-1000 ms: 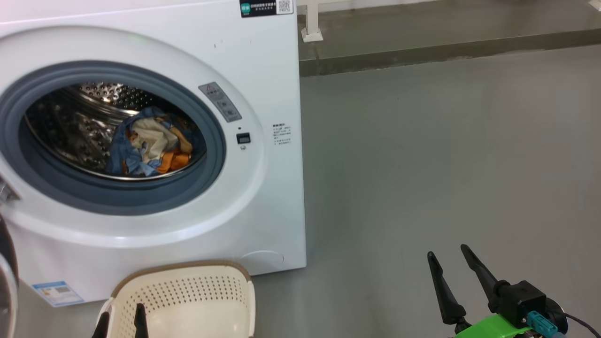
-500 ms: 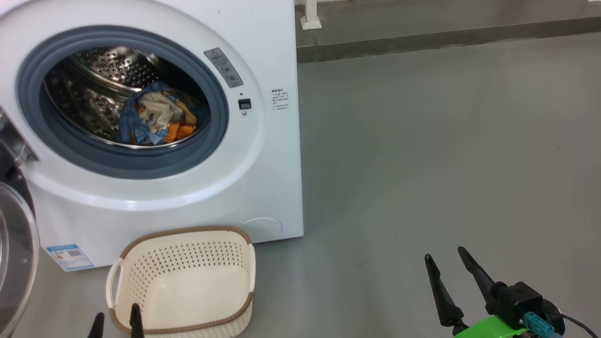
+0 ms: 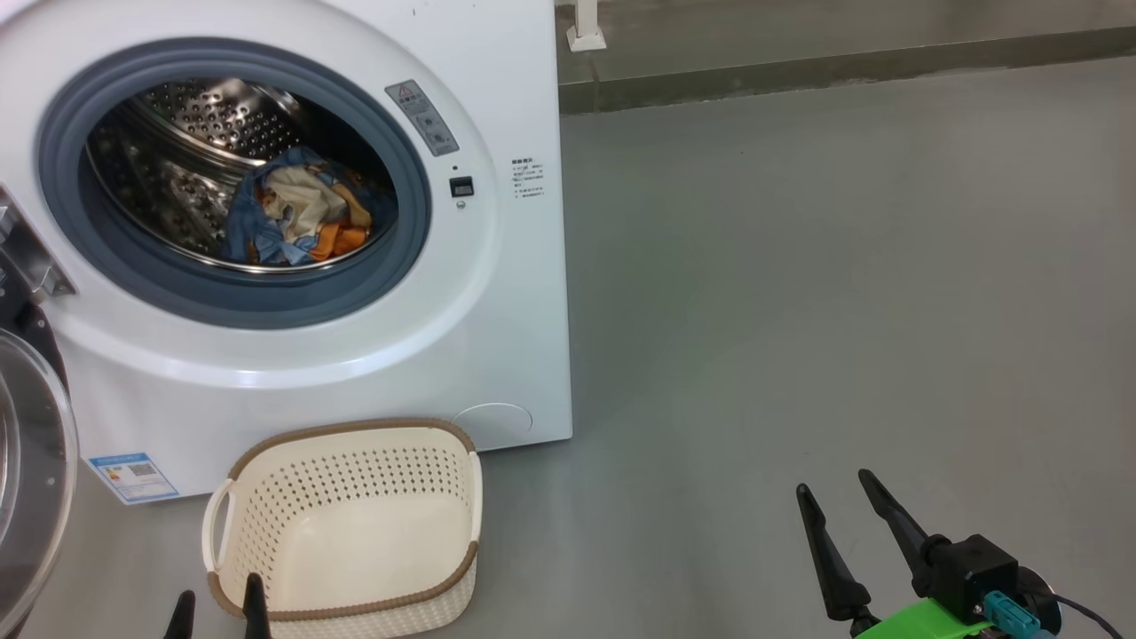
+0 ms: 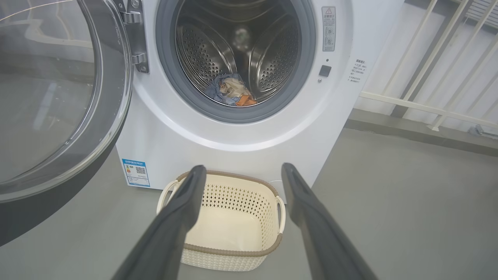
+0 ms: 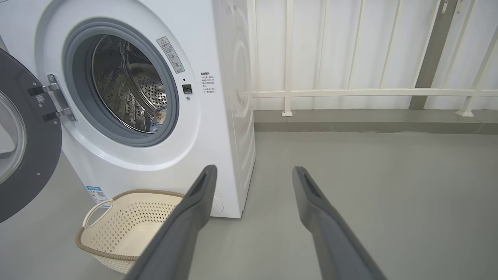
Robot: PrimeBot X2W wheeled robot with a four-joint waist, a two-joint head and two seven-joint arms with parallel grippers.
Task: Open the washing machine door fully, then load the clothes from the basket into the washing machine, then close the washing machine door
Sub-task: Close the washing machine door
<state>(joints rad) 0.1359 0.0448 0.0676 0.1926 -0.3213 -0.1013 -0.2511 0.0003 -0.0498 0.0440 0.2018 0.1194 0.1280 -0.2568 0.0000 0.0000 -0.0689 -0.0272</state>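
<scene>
Both my grippers stand with jaws spread wide and nothing between them, the left gripper by the near rim of the cream perforated basket, the right gripper well off over grey floor. Behind the basket stands the white washing machine, its black-rimmed door swung open to the left, the clothes a blue, beige and orange heap in the steel drum.

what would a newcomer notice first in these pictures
The big white washing machine stands at the left of the head view, its steel drum exposed, with a crumpled heap of blue, beige and orange clothes lying in the bottom. Its round black-rimmed door is swung wide open on the left, and the cream basket sits empty on the grey floor just in front.
</scene>
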